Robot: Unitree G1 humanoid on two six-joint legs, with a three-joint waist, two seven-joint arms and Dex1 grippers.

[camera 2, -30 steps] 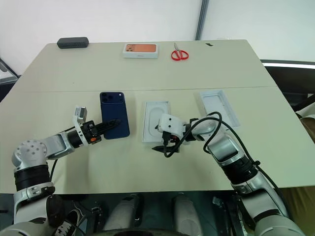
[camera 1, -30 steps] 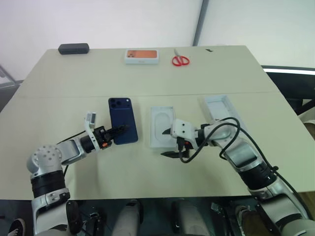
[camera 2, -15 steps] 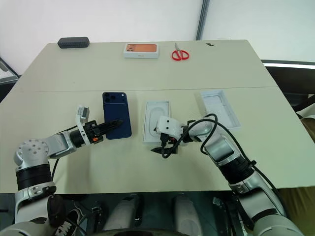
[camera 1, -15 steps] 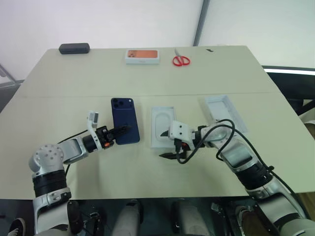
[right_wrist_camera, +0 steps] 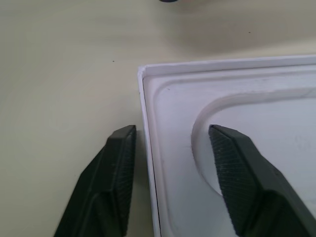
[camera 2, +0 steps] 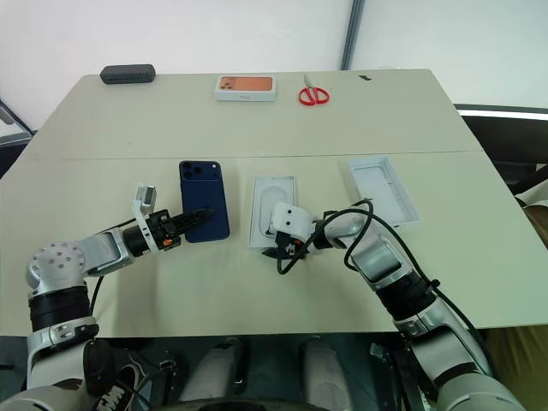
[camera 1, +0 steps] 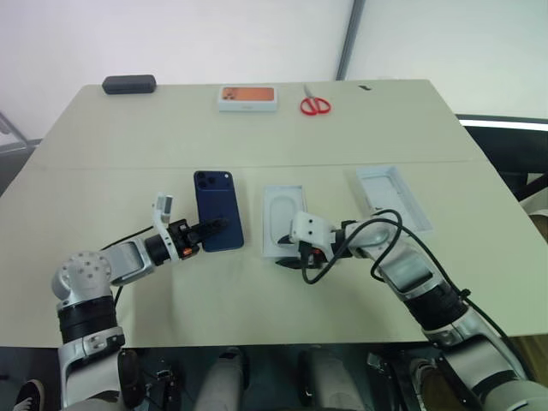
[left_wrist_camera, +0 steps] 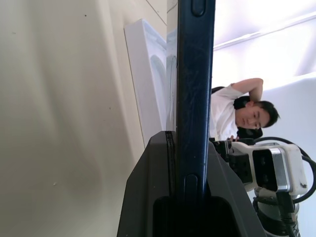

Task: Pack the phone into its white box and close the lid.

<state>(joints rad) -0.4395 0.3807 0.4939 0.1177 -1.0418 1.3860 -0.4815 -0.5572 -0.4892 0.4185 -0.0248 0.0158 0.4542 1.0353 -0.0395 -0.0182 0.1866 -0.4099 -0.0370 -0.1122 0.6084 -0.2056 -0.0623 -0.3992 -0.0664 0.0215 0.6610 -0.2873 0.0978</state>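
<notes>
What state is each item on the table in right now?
phone: clamped edge-on in left gripper, beside the box.
white box: open, no phone inside, near wall between the right gripper fingers, still apart.
lid: off, lying inside-up.
scissors: closed.
orange-picture box: closed.

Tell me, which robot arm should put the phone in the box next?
The left. Its gripper is already shut on the phone, right beside the box. The right gripper is busy straddling the box's wall, fingers apart, probably to steady it.
</notes>
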